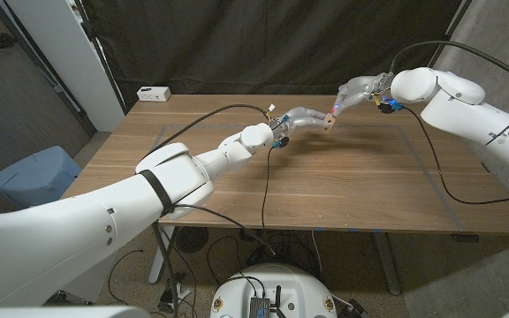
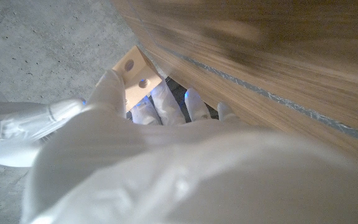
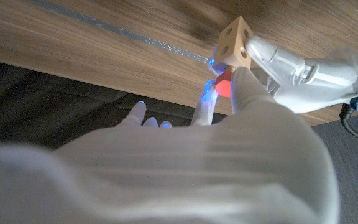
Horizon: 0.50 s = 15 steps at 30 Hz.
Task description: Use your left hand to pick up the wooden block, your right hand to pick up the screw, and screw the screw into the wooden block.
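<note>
Above the far middle of the table, my left hand [image 1: 300, 117] holds up a pale wooden block [image 1: 329, 120]. The block [image 2: 135, 70] has round holes in its faces, and my left hand's fingers [image 2: 161, 106] wrap its lower part. My right hand [image 1: 353, 91] comes in from the right and meets the block. It is closing on a red-headed screw [image 3: 224, 85] that sits right under the block [image 3: 235, 40], touching it. My left hand [image 3: 303, 68] grips the block from the other side. The screw's shaft is hidden.
A small white box [image 1: 154, 92] lies at the table's back left corner. Grey tape lines [image 1: 431, 177] mark a rectangle on the wooden top. A blue seat [image 1: 34, 172] stands off the table's left side. Black cables trail from both wrists over the table.
</note>
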Each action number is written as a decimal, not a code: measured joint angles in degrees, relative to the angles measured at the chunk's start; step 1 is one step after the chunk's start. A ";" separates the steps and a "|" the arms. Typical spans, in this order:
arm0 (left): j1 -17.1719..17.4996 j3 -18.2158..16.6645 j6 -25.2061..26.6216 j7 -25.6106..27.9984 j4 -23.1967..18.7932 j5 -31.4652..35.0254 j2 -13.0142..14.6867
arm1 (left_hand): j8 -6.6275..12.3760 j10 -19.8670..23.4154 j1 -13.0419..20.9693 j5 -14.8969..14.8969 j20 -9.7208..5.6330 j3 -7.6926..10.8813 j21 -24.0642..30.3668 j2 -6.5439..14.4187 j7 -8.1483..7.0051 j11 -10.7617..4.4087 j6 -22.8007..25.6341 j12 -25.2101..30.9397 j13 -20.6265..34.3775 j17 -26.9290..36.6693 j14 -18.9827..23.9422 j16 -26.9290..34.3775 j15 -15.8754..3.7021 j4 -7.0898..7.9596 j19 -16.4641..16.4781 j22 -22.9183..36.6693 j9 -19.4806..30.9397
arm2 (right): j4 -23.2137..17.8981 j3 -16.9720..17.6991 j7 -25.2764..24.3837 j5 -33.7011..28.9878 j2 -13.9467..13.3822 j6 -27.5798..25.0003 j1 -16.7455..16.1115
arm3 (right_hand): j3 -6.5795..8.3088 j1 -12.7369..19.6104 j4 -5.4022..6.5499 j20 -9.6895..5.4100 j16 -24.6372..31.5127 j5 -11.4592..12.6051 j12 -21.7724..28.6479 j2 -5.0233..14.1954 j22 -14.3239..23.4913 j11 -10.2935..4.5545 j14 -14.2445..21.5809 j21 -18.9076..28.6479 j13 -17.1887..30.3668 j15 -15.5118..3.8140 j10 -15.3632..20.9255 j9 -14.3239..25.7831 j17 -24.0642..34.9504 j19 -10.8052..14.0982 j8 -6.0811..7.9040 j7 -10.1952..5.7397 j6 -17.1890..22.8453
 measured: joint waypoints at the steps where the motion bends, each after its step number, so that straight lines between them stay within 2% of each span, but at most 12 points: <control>1: 0.00 0.00 -0.03 0.00 0.00 0.01 0.00 | 0.00 0.00 0.00 0.00 0.00 0.04 0.00 0.00 0.00 0.00 0.00 0.00 0.00 0.00 0.00 0.00 0.00 0.04 0.00 0.00 -0.01 | -0.01 0.00 -0.03 -0.03 0.02 -0.02 -0.03 | 0.00 0.00 0.00 0.00 0.00 0.00 0.00 0.00 0.00 0.19 0.03 0.00 0.00 -0.03 0.23 0.12 0.00 0.00 0.29 0.02 0.40; 8: 0.00 0.03 -0.09 0.01 -0.01 0.03 -0.02 | 0.00 0.00 -0.16 -0.04 0.00 0.13 0.00 0.16 0.00 0.00 0.00 0.00 0.00 0.00 0.00 0.00 0.00 0.12 0.00 0.00 0.00 | -0.09 0.01 -0.47 -0.66 0.12 -0.59 -0.17 | -0.24 0.00 0.23 -0.11 0.16 0.00 0.39 0.00 0.00 -0.20 0.96 0.00 0.00 -0.14 1.85 0.50 0.16 0.51 1.59 -0.22 1.83; 15: 0.00 0.06 -0.20 0.03 -0.01 0.06 -0.02 | 0.00 0.00 -0.16 -0.06 0.00 0.13 0.00 0.16 0.00 0.00 0.00 0.00 0.00 0.00 0.00 0.00 0.00 0.12 0.00 0.00 0.03 | -0.51 -0.01 -0.82 -1.35 0.12 -1.28 -0.36 | -0.97 -0.21 0.96 -0.42 0.62 -0.01 0.65 -0.20 0.00 -0.31 2.00 0.00 -0.14 -0.91 3.99 1.19 0.16 1.25 3.06 -0.23 3.75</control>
